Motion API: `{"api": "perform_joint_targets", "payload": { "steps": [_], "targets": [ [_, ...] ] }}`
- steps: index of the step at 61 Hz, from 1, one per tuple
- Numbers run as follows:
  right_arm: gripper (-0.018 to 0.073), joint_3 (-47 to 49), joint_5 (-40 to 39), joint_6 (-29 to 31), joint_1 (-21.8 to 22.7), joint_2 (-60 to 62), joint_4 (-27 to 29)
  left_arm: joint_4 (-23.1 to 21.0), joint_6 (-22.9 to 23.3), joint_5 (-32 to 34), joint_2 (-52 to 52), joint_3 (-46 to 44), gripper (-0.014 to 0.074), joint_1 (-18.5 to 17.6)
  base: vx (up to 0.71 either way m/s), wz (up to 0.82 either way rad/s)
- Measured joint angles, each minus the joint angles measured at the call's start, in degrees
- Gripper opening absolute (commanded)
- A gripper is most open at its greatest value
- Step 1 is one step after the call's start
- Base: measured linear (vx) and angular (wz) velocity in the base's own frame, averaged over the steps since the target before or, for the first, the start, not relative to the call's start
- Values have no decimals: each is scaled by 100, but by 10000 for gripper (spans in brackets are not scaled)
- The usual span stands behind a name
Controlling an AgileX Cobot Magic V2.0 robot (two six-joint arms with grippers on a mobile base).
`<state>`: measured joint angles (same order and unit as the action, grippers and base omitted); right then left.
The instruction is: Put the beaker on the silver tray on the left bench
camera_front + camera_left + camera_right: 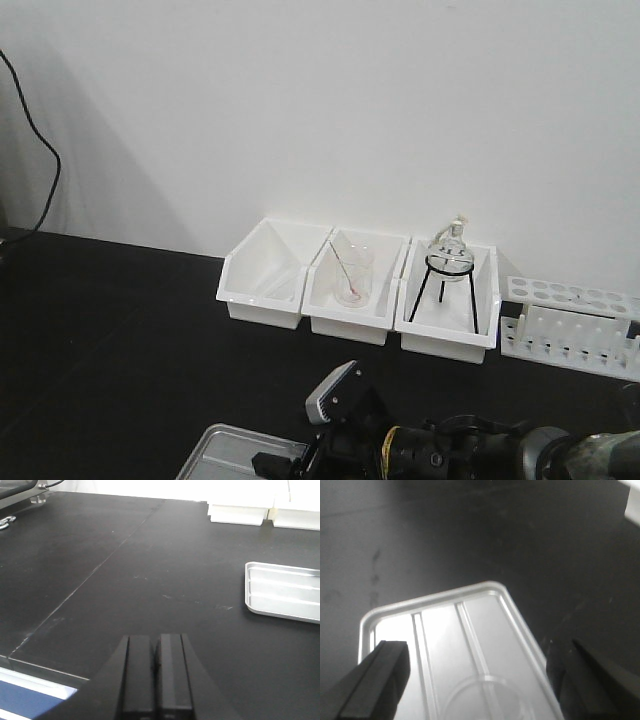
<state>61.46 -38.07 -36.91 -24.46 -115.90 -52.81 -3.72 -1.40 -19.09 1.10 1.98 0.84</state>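
We judge the carry to be close to done, and what matters now is how the right gripper (481, 672) stands to the beaker (482, 700). In the right wrist view its two dark fingers (382, 672) are spread wide, one at each lower corner of the picture, and between them, low in the frame, a faint clear ring shows on the floor of the silver tray (430, 599). We take that ring for the beaker seen from above, upright, with its axis pointing up towards the camera, though glass on bright metal is hard to read and we cannot make out the pouring lip. If so, the beaker sits between or just in front of the open jaws and neither finger touches it. The tray lies flat on the left bench (125, 580), its ribs running away from the right wrist camera. The right arm is plainly the nearer one; the front view shows it low over the tray's near end. The left gripper (156, 675) has its fingers pressed together, holds nothing, and hangs over bare bench well to the side of the tray. Any pull-back should go straight back along the line of the fingers, so that a finger does not clip the glass. The white bins (345, 290) against the wall are well apart from all this.
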Motion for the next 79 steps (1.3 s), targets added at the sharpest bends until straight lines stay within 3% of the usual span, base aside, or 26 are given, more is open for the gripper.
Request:
{"api": "perform_joint_targets", "payload": {
  "steps": [6,14,30,42,58,79],
  "targets": [
    [568,-6,6,-167,0,450,-211,0,0,0,0,0,1,0,0,0],
    [524,-12,11,-1005,0,1368,-860,0,0,0,0,0,1,0,0,0],
    [372,-12,-50,-3707,0,3504,-3404,0,0,0,0,0,1,0,0,0],
    [260,-12,-212,-4865,0,4348,-4656,0,0,0,0,0,1,0,0,0],
    [160,-16,-349,-5171,0,4744,-4890,0,0,0,0,0,1,0,0,0],
    [152,-34,-359,-5175,0,4760,-4890,0,0,0,0,0,1,0,0,0]
  ]
}}
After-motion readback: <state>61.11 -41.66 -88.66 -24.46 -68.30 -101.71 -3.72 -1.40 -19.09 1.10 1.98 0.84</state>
